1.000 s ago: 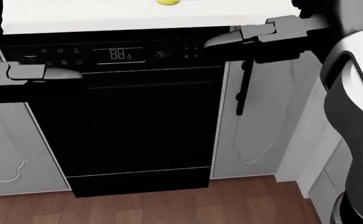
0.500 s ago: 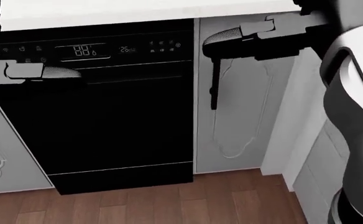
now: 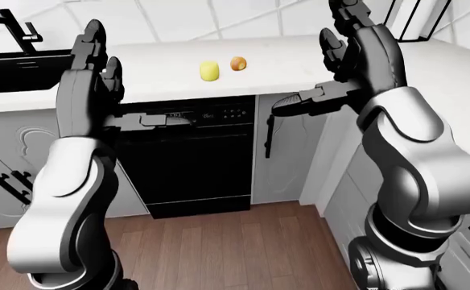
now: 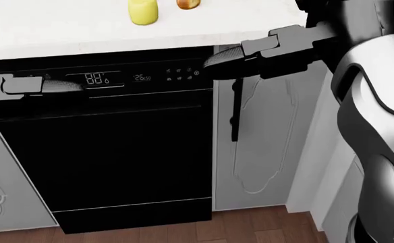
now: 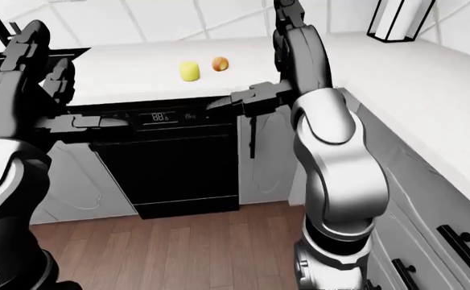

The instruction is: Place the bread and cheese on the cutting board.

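White tabletop [image 3: 163,75] has come back into my head view, which tilted up; a yellow piece [image 3: 209,70] and orange piece [image 3: 238,63] lie on it above the dishwasher [image 4: 109,152]. Left hand [image 3: 94,54] and right hand [image 3: 352,36] stay raised, fingers spread, empty.

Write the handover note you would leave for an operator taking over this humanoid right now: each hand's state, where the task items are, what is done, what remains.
Left hand: raised, fingers open, holding nothing.
Right hand: raised, fingers open, holding nothing.
On the white counter, above the black dishwasher, lie two small items side by side and apart: a yellow one and an orange-brown one. They may be the cheese and bread, but that is too small to confirm.
No cutting board shows in any view.
Done: nothing placed yet.
Left: find the cutting board, pick up both items, and set them on it.
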Tool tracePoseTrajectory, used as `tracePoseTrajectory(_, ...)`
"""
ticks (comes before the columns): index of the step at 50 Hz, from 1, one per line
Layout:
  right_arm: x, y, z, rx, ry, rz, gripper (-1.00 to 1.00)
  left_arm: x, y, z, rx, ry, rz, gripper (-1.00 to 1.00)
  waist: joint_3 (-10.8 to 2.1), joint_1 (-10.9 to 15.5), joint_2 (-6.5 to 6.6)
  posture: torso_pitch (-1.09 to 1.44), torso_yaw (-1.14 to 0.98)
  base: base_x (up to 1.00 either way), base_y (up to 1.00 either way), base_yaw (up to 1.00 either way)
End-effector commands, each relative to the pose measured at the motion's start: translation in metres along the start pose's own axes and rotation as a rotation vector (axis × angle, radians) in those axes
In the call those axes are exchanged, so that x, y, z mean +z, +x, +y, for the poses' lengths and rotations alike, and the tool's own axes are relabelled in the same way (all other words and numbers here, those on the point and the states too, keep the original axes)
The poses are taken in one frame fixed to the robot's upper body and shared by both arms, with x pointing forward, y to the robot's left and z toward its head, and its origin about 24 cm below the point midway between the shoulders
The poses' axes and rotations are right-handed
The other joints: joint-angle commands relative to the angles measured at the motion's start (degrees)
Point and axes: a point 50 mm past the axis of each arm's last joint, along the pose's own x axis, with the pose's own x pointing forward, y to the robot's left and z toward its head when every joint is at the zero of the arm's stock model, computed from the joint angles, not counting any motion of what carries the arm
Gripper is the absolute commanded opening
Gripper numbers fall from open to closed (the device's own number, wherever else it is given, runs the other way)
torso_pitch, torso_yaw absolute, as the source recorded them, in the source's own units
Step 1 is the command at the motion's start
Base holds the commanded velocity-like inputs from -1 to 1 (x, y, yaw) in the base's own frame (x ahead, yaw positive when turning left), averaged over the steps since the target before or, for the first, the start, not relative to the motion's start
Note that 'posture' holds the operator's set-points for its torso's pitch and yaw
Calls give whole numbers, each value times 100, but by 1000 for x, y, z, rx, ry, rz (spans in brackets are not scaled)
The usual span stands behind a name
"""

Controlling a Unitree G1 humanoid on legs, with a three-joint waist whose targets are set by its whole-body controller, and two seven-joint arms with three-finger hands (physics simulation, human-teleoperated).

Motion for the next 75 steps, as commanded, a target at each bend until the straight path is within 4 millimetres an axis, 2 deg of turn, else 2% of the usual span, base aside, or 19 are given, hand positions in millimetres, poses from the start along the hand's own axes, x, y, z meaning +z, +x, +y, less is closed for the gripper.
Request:
tracePoseTrajectory(1, 13, -1, -5, -28, -7, -64, 100, 14, -1, -2, -11, 14, -76, 100, -93, -25, 39, 0, 0, 51, 0, 0)
tracePoseTrajectory(8, 17, 0, -5, -27, -10, -67, 100, 15, 0, -1, -10, 9, -73, 100, -146, 114, -267, 0, 0, 52, 0, 0)
tracePoseTrajectory(11, 14, 0, -5, -28, -10, -66, 100, 12, 0, -1, -8, 9, -69, 100, -232, 156, -689, 0, 0, 52, 0, 0)
tracePoseTrajectory(13, 14, 0, -5, -28, -10, -68, 100, 13, 0, 0, -10, -25, -60, 100, -86, 123, -634, 0, 0, 52, 0, 0)
tracePoseTrajectory(21, 9, 0, -4, -36, -7, -60, 100, 10, -1, 0, -5, -10, -62, 100, -76, -53, -371, 0, 0, 52, 0, 0)
tracePoseTrajectory(25, 6, 2, -3, -42, -21, -40, 100, 11, -3, -1, -8, 2, -66, 100, -319, -47, 154, 0, 0, 14, 0, 0)
tracePoseTrajectory(26, 5, 2, -3, -45, -32, -38, 100, 11, -3, 0, -7, 2, -68, 100, -201, -94, 9, 0, 0, 0, 0, 0)
tracePoseTrajectory(27, 5, 2, -3, -50, -34, -37, 100, 10, -3, 0, -7, 3, -67, 100, -100, -77, 137, 0, 0, 0, 0, 0)
tracePoseTrajectory(33, 5, 1, -2, -39, -15, -50, 100, 7, -2, -1, -7, 5, -63, 100, 62, -37, -141, 0, 0, 0, 0, 0)
tracePoseTrajectory(37, 6, 1, -3, -43, -25, -49, 100, 8, -2, 0, -6, 9, -64, 100, -94, 17, -577, 0, 0, 0, 0, 0)
tracePoseTrajectory(38, 6, 1, -3, -42, -24, -50, 100, 8, -2, 0, -5, 9, -65, 100, -80, 52, -362, 0, 0, 0, 0, 0)
tracePoseTrajectory(48, 7, 1, -2, -43, -15, -52, 100, 8, -1, -4, -11, 12, -68, 100, -333, 15, -194, 0, 0, 0, 0, 6)
tracePoseTrajectory(55, 5, 1, 0, -37, -12, -51, 100, 8, -2, -3, -9, 15, -65, 100, -251, 5, -307, 0, 0, 0, 0, 20)
tracePoseTrajectory(59, 5, 0, 0, -37, -13, -54, 100, 8, -1, -2, -8, -9, -59, 100, -179, 3, 271, 0, 0, 0, 0, 20)
tracePoseTrajectory(60, 4, 0, 0, -38, -12, -53, 100, 6, -1, -1, -9, -10, -57, 100, -217, 29, 74, 0, 0, 0, 0, 20)
tracePoseTrajectory(63, 4, 1, -1, -47, -13, -50, 100, 5, -1, -1, -9, -4, -56, 100, -295, 33, 68, 0, 0, 0, 0, 16)
tracePoseTrajectory(70, 4, 1, -5, -61, 1, -48, 100, 5, -1, -3, -15, 4, -58, 100, -71, 27, -224, 0, 0, 0, 0, 0)
tracePoseTrajectory(73, 6, 0, -5, -60, -1, -51, 100, 6, -1, -4, -15, 12, -60, 100, -141, 108, -540, 0, 0, 0, 0, 0)
tracePoseTrajectory(75, 7, 0, -5, -60, -3, -49, 100, 6, -2, -4, -16, 12, -60, 100, -186, 62, -410, 0, 0, 9, 0, 0)
